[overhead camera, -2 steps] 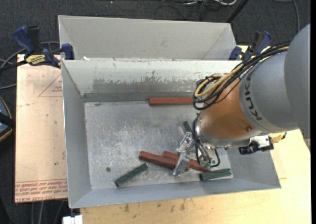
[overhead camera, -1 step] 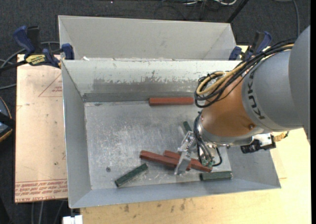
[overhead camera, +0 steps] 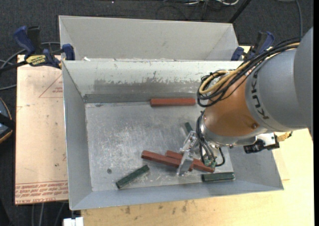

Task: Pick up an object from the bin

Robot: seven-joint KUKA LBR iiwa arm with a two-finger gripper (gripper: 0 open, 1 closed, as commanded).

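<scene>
so the arm point(overhead camera: 281, 90) comes in from the right, and its end effector point(overhead camera: 185, 159) is down low in the front right part of the bin point(overhead camera: 75, 135), right on top of a small pile of red-brown bars. the short red-brown bar point(overhead camera: 174, 155) sits directly under it. a longer red-brown bar point(overhead camera: 155, 158) pokes out to the left of it, and one end of the short bar point(overhead camera: 203, 167) lies just to its right, partly tucked under the wrist. honestly can't tell from here if the end effector is clenched or released, it's all tangled up with the pile.

other stuff: a dark green bar point(overhead camera: 218, 176) lies just beside the pile near the front right corner. another dark green bar point(overhead camera: 132, 176) lies tilted further left along the front. a small dark green piece point(overhead camera: 188, 127) is just behind the end effector. one long red-brown bar point(overhead camera: 173, 102) lies flat against the back wall, well apart from everything.
</scene>
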